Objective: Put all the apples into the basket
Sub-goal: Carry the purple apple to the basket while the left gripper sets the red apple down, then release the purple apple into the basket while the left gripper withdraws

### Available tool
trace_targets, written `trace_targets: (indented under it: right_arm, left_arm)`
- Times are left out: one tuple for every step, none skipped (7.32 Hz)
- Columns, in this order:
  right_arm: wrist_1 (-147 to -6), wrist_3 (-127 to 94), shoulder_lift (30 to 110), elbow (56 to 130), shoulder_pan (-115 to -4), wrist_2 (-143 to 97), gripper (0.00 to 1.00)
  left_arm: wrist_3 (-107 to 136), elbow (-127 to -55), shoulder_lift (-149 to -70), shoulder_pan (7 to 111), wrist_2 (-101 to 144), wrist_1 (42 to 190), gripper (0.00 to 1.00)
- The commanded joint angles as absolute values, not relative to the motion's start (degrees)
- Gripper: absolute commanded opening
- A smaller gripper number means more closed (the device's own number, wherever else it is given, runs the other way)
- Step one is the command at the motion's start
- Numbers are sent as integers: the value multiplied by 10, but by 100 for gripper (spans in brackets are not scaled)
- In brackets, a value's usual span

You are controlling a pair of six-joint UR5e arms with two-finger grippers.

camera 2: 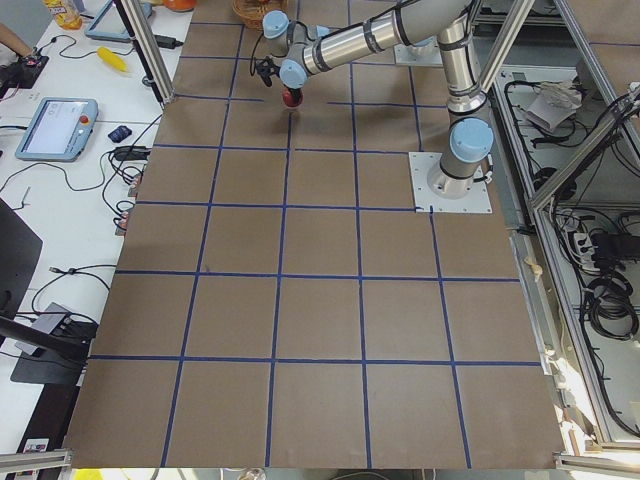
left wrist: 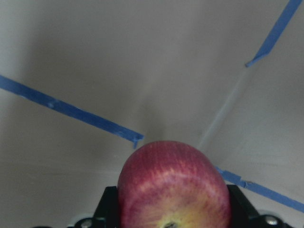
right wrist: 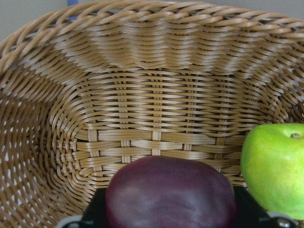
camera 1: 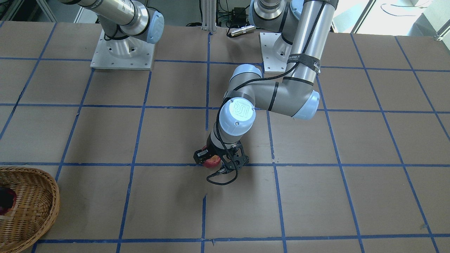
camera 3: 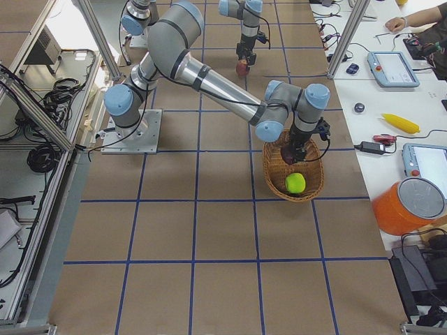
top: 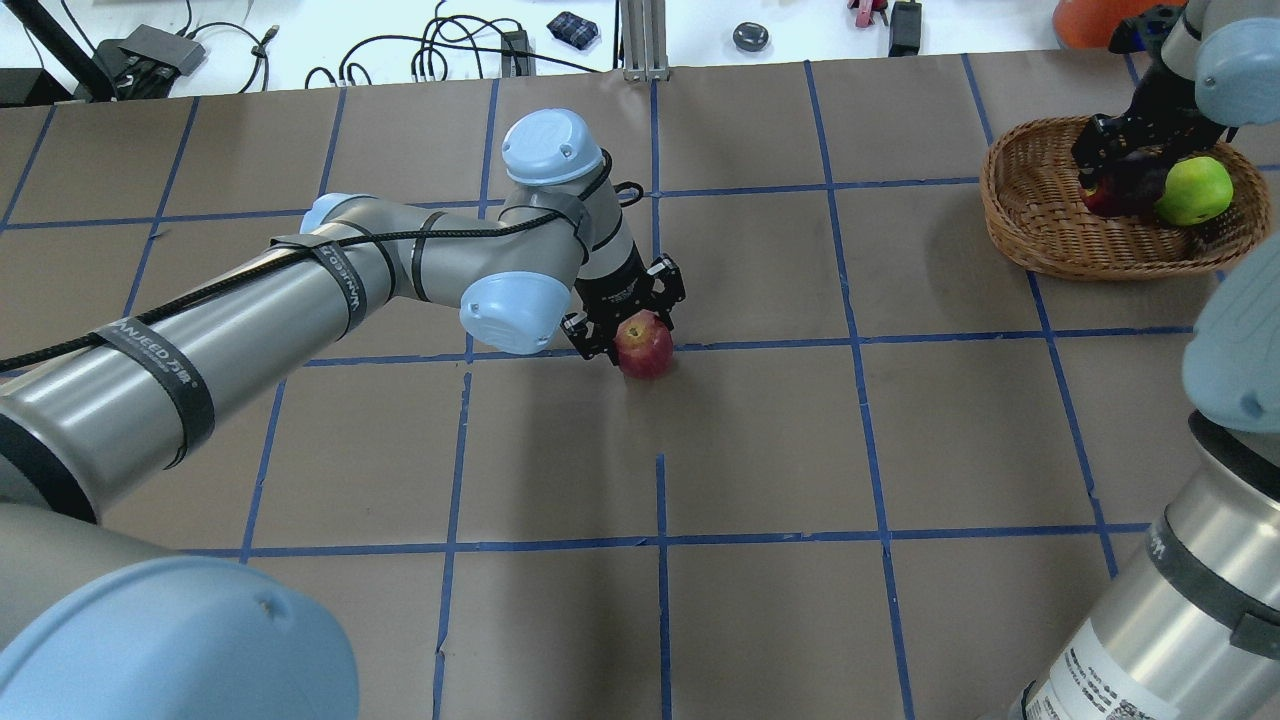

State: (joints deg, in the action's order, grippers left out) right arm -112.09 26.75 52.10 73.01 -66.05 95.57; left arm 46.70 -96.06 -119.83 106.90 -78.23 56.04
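Note:
A red apple (top: 646, 347) with yellowish patches sits near the table's middle, on a blue tape line. My left gripper (top: 634, 336) is shut on it, one finger on each side; in the left wrist view the apple (left wrist: 173, 190) fills the gap between the fingers (left wrist: 108, 205). The wicker basket (top: 1010, 215) stands at the far right. In it lie a yellow-green apple (top: 1196, 190) and a dark purple-maroon apple (top: 1128, 192). My right gripper (top: 1115, 175) is down inside the basket (right wrist: 156, 118), shut on the purple apple (right wrist: 171, 194), with the green apple (right wrist: 275, 166) beside it.
The table is brown paper with a blue tape grid. The arms' metal base plates (camera 1: 123, 52) stand at the robot's edge. An orange container (top: 1090, 15), cables and small items lie beyond the far edge, off the work surface.

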Motion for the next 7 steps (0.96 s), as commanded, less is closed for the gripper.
trace_targets:
  right_arm:
    - [-1124, 273, 505, 732, -648, 969, 45]
    - [-1124, 273, 505, 732, -647, 969, 81]
    - [-1123, 273, 505, 732, -647, 969, 100]
    - [-1122, 273, 504, 732, -647, 969, 100]
    - [-1117, 271, 507, 730, -647, 969, 100]
    - [-1088, 265, 513, 719, -650, 968, 100]
    - [-1072, 265, 541, 716, -657, 963, 100]
  left_arm:
    - [467, -957, -1194, 1071, -785, 553, 100]
    - [443, -955, -1180, 1062, -786, 554, 100]
    - [400, -949, -1167, 1043, -799, 562, 100]
    - [368, -939, -1146, 1025, -799, 596, 100]
    - [298, -928, -1115, 1007, -801, 666, 100]
    - [229, -918, -1081, 988, -828, 733, 100]
    - [182, -912, -1048, 981, -864, 776, 100]
